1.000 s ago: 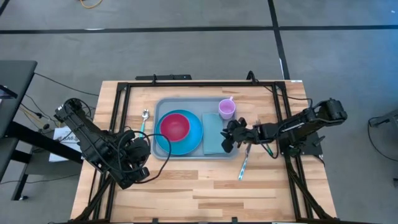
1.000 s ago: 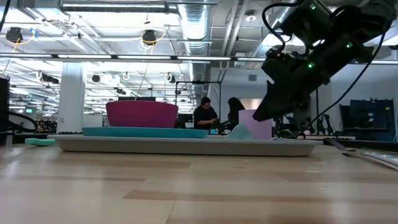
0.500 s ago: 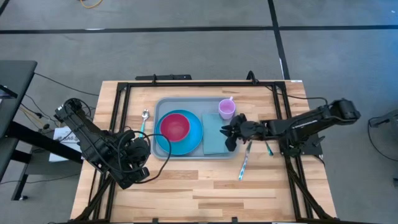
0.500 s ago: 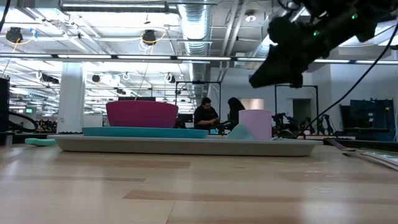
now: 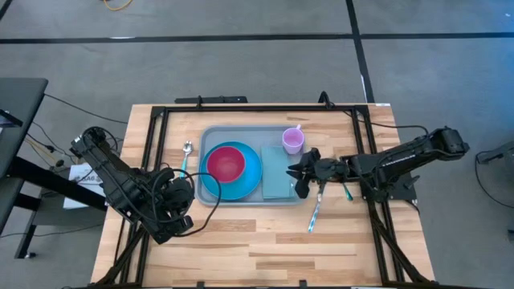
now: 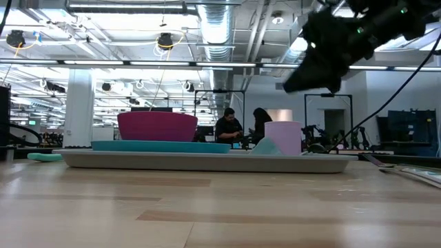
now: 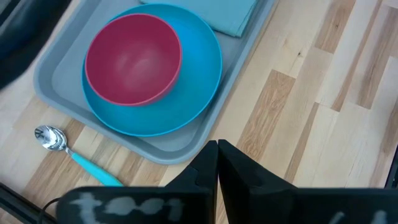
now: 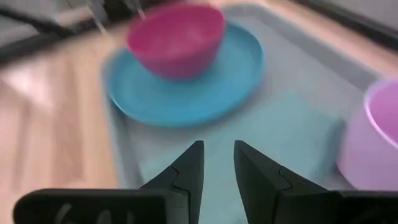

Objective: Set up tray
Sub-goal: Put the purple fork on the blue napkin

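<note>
The grey-blue tray [image 5: 210, 136] [image 6: 207, 162] lies flat on the table. It carries a blue plate [image 5: 250, 181] with a magenta bowl [image 5: 226, 162] [image 7: 132, 59], a pale-teal napkin [image 5: 275, 172] [image 8: 261, 137] and a lilac cup [image 5: 292, 141] [image 6: 283, 138]. My right gripper [image 5: 299, 173] [image 8: 217, 165] hovers open over the tray's right edge and the napkin, well above them in the low view [image 6: 296, 84], touching nothing. My left gripper [image 5: 186, 197] [image 7: 217, 155] waits shut near the tray's near-left corner.
A teal-handled spoon [image 5: 185, 155] [image 7: 62, 146] lies on the wood left of the tray. A blue-handled utensil [image 5: 313, 213] and a teal-handled one [image 5: 347, 191] lie on the table right of the tray. Black frame rails [image 5: 241, 108] border the table. Bare wood lies toward the near edge.
My right gripper has risen from close above the tray's right edge to well above it, and its arm has stretched out flatter. The tray and the items on it have stayed still.
</note>
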Motion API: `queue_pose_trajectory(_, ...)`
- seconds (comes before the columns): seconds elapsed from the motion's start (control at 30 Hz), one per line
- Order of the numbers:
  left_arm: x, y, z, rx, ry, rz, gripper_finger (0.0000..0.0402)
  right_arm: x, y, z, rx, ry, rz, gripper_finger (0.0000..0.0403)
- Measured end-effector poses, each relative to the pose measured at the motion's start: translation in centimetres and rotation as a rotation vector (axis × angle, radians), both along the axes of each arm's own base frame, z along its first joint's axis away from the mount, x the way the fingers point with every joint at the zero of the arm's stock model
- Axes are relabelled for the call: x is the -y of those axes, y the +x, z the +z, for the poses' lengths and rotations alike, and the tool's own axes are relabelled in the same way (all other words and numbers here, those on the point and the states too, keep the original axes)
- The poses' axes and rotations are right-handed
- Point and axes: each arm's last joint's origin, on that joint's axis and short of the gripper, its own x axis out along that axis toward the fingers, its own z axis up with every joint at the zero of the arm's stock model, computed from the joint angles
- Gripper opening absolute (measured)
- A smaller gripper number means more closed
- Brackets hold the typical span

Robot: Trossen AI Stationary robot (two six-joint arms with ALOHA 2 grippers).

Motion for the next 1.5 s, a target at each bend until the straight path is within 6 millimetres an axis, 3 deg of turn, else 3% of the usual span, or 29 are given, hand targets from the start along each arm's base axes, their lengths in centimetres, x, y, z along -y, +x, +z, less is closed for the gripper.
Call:
queue_pose_trajectory(0.23,0.0,0.0,0.0,0.0,0.0,0.0,0.0,0.2,-1.3,-1.5,-0.201,0.083,-0.098,0.0082)
queue_pose_trajectory(0.57,0.0,0.0,0.0,0.0,0.0,0.0,0.0,0.4,-3.1,2.2,-0.578,0.129,-0.234,0.0082)
queue_pose_trajectory(0.73,0.0,0.0,0.0,0.0,0.0,0.0,0.0,0.3,-4.5,2.0,-0.723,0.197,-0.285,0.0082)
queue_pose_trajectory(1.5,0.0,0.0,0.0,0.0,0.0,0.001,0.0,-0.6,-6.4,1.8,-0.841,0.206,-0.415,0.0082)
